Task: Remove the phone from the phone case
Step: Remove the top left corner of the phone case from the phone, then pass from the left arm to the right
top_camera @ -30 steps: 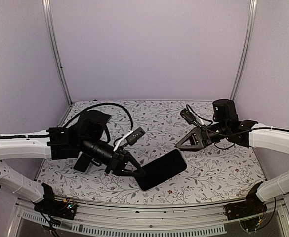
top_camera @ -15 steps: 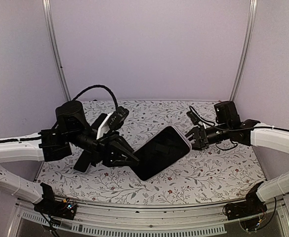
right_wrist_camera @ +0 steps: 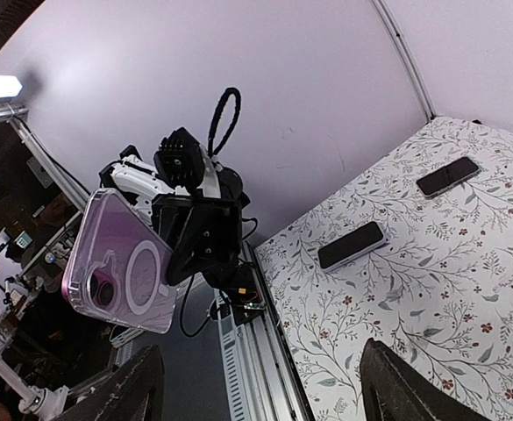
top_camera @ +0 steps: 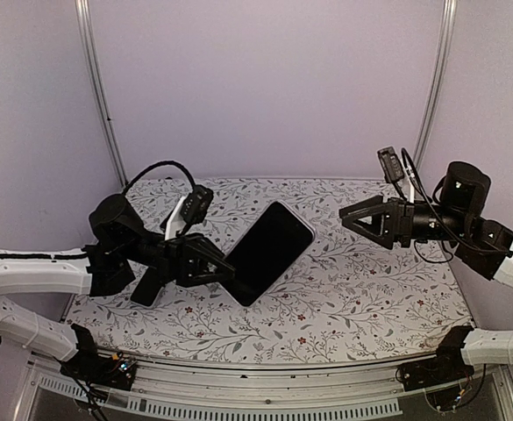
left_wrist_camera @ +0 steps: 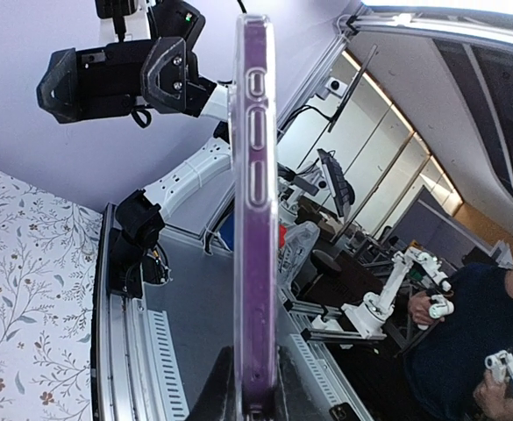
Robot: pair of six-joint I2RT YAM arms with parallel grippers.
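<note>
Withdrawn rightward: right pincer (top_camera: 359, 221), jaws apart, clear of phone case (left_wrist_camera: 254, 263) | left pincer (top_camera: 228, 270) clamped on phone case, held aloft

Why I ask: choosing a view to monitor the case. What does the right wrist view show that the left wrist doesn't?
Right wrist only: the phone case's back with its ring, plus two black phones on the table. Left wrist only: the case's buttoned edge and the right gripper head-on, open. Both: the left gripper clamping the case.
</note>
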